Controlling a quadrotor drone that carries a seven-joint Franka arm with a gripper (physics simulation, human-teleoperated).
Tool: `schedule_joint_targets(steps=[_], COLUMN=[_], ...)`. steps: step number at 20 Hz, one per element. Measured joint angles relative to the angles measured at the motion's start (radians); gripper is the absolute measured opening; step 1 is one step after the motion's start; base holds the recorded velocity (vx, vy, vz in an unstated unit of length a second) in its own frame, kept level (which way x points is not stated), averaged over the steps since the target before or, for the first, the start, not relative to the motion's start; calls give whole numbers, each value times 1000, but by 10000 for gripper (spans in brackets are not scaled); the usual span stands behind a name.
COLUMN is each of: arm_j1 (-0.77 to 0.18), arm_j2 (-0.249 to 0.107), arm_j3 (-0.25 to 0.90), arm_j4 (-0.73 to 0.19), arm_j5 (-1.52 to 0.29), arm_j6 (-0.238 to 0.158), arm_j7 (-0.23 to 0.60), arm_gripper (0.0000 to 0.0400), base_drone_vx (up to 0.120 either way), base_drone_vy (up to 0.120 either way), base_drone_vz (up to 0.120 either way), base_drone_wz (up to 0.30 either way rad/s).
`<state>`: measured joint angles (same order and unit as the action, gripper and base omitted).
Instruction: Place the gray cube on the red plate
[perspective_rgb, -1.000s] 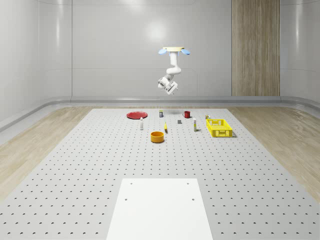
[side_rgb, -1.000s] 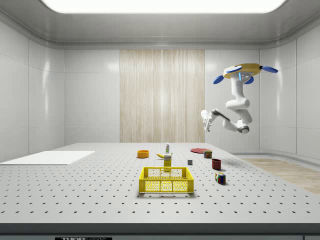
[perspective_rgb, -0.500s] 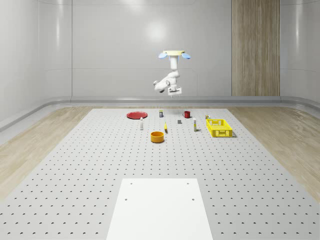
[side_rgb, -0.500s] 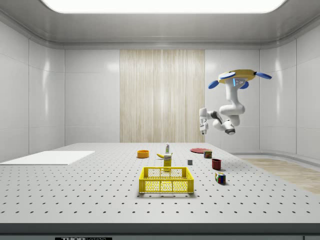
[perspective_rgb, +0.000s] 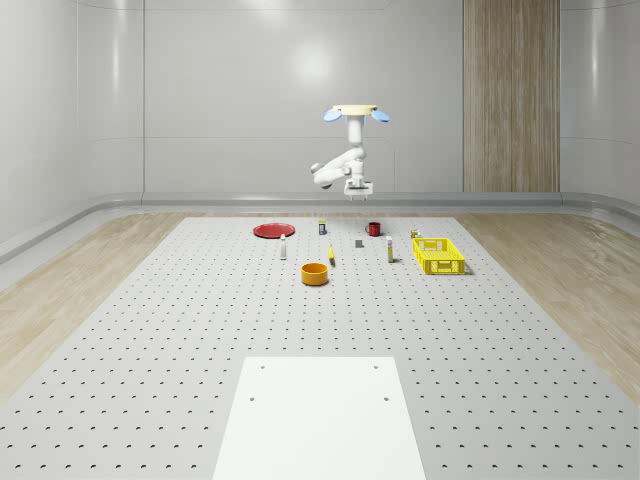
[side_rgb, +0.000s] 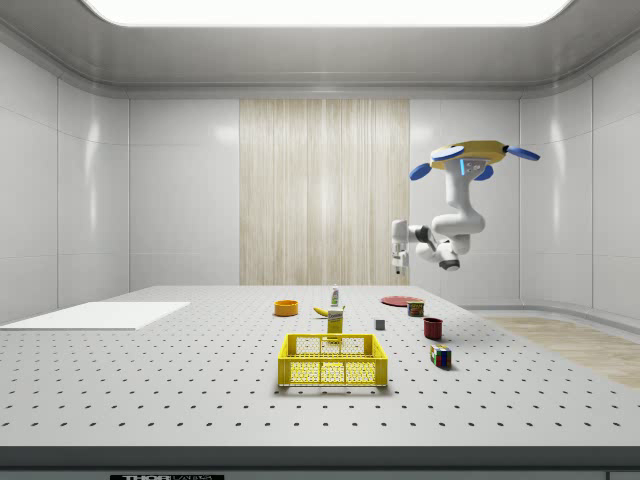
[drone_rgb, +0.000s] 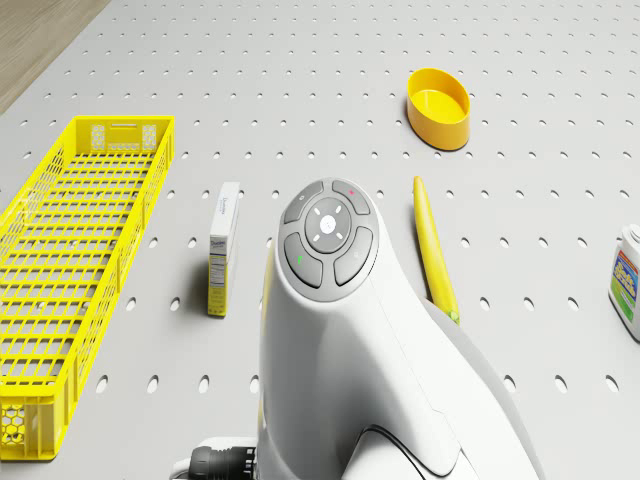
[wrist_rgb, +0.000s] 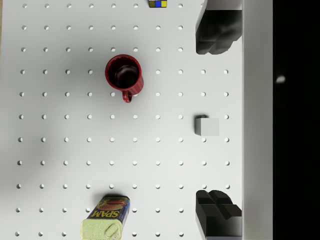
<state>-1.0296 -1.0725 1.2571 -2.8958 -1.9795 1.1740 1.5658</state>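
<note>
Overhead, the drone (perspective_rgb: 355, 113) hovers above the perforated worktop's (perspective_rgb: 200, 330) far end. Its tool (wrist_rgb: 216, 120) hangs high, fingers (wrist_rgb: 216, 31) apart, not quite above the gray cube (wrist_rgb: 207, 126), which rests beside the red mug (wrist_rgb: 124, 75), well apart from the red plate (perspective_rgb: 272, 230).

The white arm (drone_rgb: 370, 360) of the robot fills the near part of the drone view, with a gray round button panel (drone_rgb: 327, 234) on its top. Below it lies the perforated table (drone_rgb: 300, 80). On the table there is a yellow basket (drone_rgb: 70, 270), a small flat box (drone_rgb: 223, 248), a yellow bowl (drone_rgb: 439, 107), a banana (drone_rgb: 434, 246) and a white bottle (drone_rgb: 627, 282).
</note>
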Motion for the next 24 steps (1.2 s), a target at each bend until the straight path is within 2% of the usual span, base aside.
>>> schedule_joint_targets(steps=[4,8,13,17,22,24], arm_j1=[-16,-28,-39,-47,-55,-58], arm_j2=[-23,-45,-71,-92,-116,-125], arm_j3=[11,20,30,36,44,47], arm_j4=[1,2,4,6,7,8], arm_j5=[8,18,32,42,55,60], arm_j6=[14,31,53,71,93,102], arm_j7=[13,23,33,40,48,51], arm_gripper=[400,400,400,400,400,400], base_drone_vx=[120,120,24,10,120,0], base_drone_vy=[120,-100,-8,-70,0,-100], base_drone_vz=[-110,0,-120,-120,-120,-120], base_drone_wz=[0,0,0,0,0,0])
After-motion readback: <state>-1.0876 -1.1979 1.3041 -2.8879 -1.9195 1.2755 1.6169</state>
